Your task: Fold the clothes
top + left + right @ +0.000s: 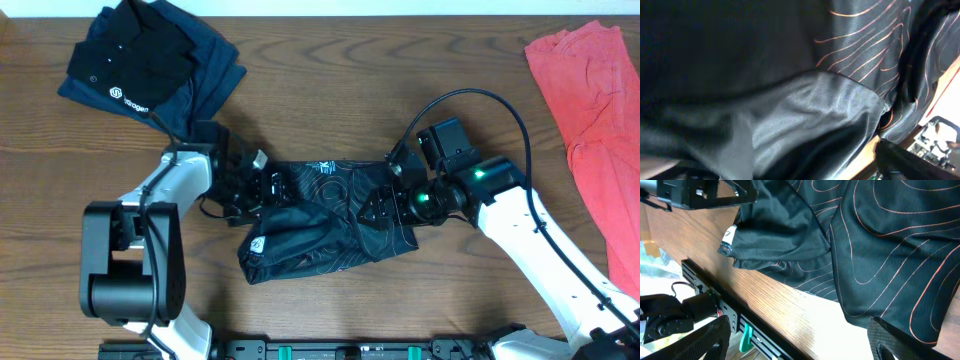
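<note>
The black jersey (320,215) lies bunched mid-way across the table (330,100), its near edge rumpled. The right gripper (385,205) hovers at its right side with fingers spread. The left gripper (266,188) is at its left edge, its fingers also spread. Pinching opposite corners and pulling taut should flatten it. Farther back lie a black polo (150,65), left, and a coral garment (590,110), right, neither obstructing.

jersey (330,215) centred on table (330,90), polo (150,65) behind it to the left, third garment (590,120) at right edge
</note>
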Motion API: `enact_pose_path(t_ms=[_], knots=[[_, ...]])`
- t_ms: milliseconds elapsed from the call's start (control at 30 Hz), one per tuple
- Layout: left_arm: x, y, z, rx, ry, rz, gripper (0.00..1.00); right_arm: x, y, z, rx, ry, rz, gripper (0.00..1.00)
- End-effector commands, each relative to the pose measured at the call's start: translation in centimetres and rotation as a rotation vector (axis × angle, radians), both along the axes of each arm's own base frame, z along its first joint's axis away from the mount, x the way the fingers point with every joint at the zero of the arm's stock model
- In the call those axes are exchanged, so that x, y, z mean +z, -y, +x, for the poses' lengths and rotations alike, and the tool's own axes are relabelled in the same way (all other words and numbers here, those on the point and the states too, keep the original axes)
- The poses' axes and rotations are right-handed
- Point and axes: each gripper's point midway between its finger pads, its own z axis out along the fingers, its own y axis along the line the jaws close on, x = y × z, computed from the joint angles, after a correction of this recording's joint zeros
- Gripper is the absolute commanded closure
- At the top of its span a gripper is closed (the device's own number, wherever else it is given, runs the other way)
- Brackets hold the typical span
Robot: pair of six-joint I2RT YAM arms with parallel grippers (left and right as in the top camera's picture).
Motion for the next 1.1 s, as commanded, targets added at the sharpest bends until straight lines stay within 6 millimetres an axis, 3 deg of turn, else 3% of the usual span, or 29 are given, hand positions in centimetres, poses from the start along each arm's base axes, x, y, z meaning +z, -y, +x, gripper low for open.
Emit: enact_pose_path(t_ms=[0,167,233,533,867,1067], knots=[[-5.7,-1.7,-4.2,-0.040,-0.155,0.140,0.20,0.4,-0.5,-0.4,0.031,0.009,0.014,0.15],[-5.9,-1.6,-3.3,-0.028,-0.117,0.139,0.76,0.4,-0.4,-0.5,0.031,0.004,0.012,0.15],[-6.0,-1.7,-3.1,-0.018,-0.116,0.145,0.92,0.4,-0.4,-0.4,0.031,0.007,0.013,0.15],[-5.9,-2.0,-3.0,-0.008,-0.124,0.161,0.94,0.4,-0.4,-0.5,0.032,0.004,0.011,0.14],[-4.6,-7.2,-2.4,0.134,-0.267,0.429,0.94,0.3,-0.2,-0.7,0.061,0.016,0.003,0.12],[-2.8,-8.6,-1.0,0.163,-0.272,0.454,0.94,0.3,-0.2,-0.7,0.061,0.015,0.000,0.12]])
